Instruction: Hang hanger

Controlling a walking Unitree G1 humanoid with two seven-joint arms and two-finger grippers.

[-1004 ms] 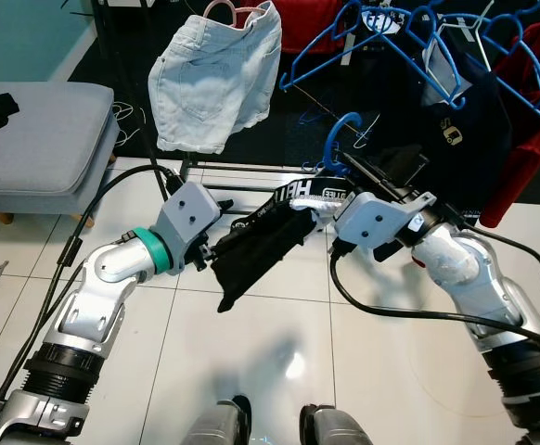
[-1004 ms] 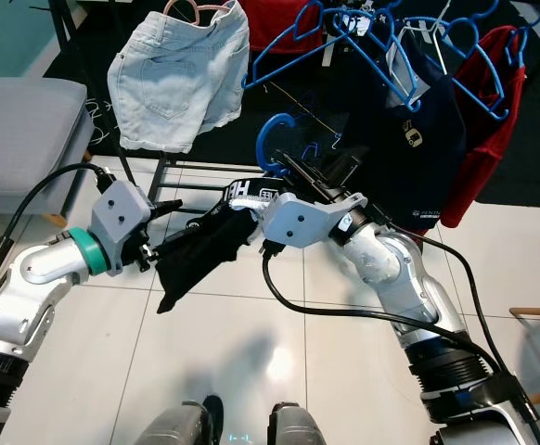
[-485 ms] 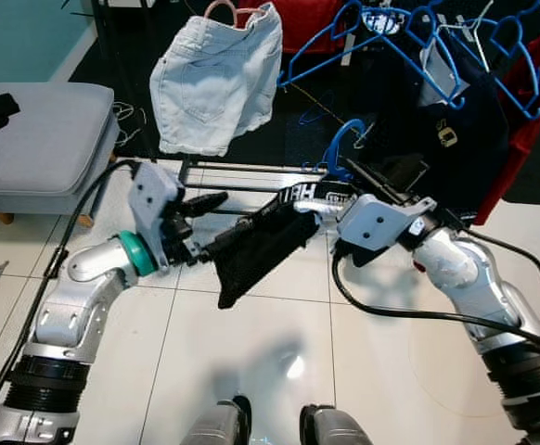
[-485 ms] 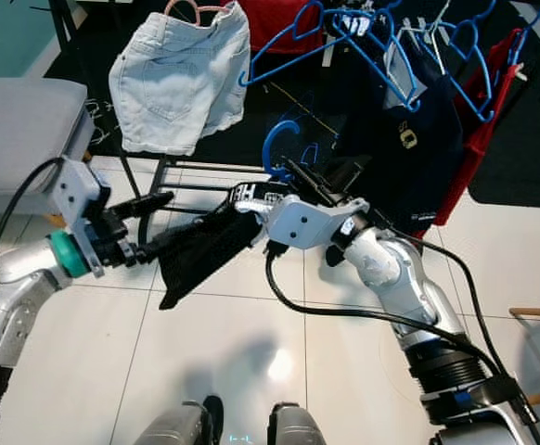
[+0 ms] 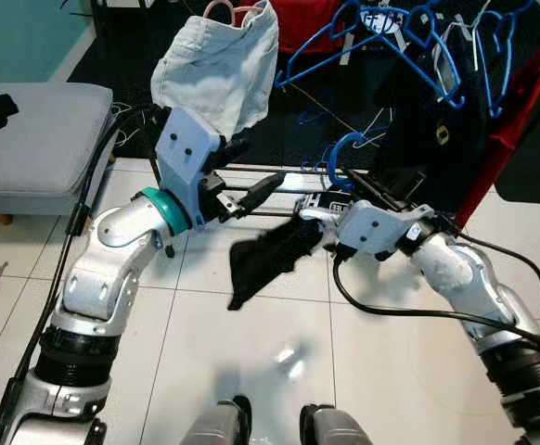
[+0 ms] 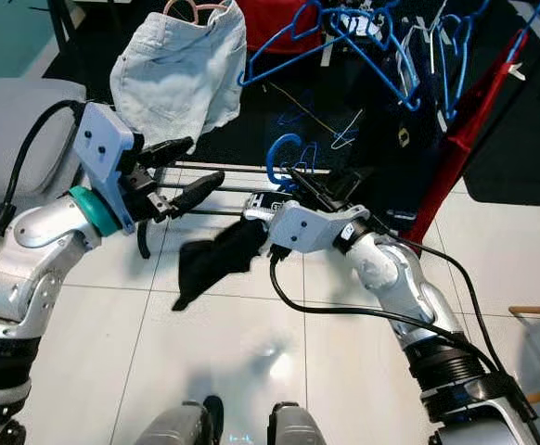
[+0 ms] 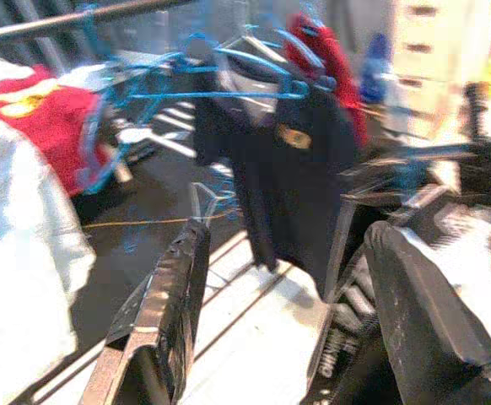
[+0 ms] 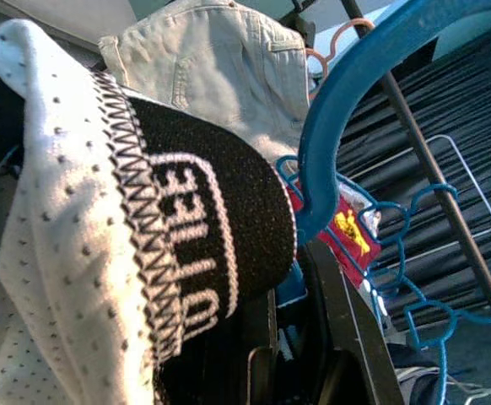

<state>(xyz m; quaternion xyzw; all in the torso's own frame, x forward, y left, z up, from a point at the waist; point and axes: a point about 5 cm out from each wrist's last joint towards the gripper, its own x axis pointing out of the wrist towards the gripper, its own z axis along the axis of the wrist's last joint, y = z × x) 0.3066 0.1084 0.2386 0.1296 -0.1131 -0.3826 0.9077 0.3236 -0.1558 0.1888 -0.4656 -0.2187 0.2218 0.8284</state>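
A blue hanger point(image 5: 342, 150) carries a black garment point(image 5: 272, 260) with a white lettered waistband point(image 8: 165, 236). My right gripper point(image 5: 344, 188) is shut on the hanger just below its hook point(image 8: 355, 93), low in front of the clothes rack. The garment droops freely toward the floor. My left gripper point(image 5: 250, 169) is open and empty, raised to the left of the hanger, below the pale denim shorts point(image 5: 216, 67). In the left wrist view its fingers point(image 7: 168, 308) stand wide apart.
The rack holds several blue hangers point(image 5: 381, 37), a navy shirt point(image 6: 409, 130) and red clothing point(image 5: 507, 120). Its low rail point(image 5: 251, 170) runs behind the grippers. A grey sofa point(image 5: 29, 139) is at the left. White tile floor point(image 5: 279, 362) lies below.
My left gripper has let go of the black garment and risen toward the denim shorts. The garment now hangs slack from the hanger in my right gripper.
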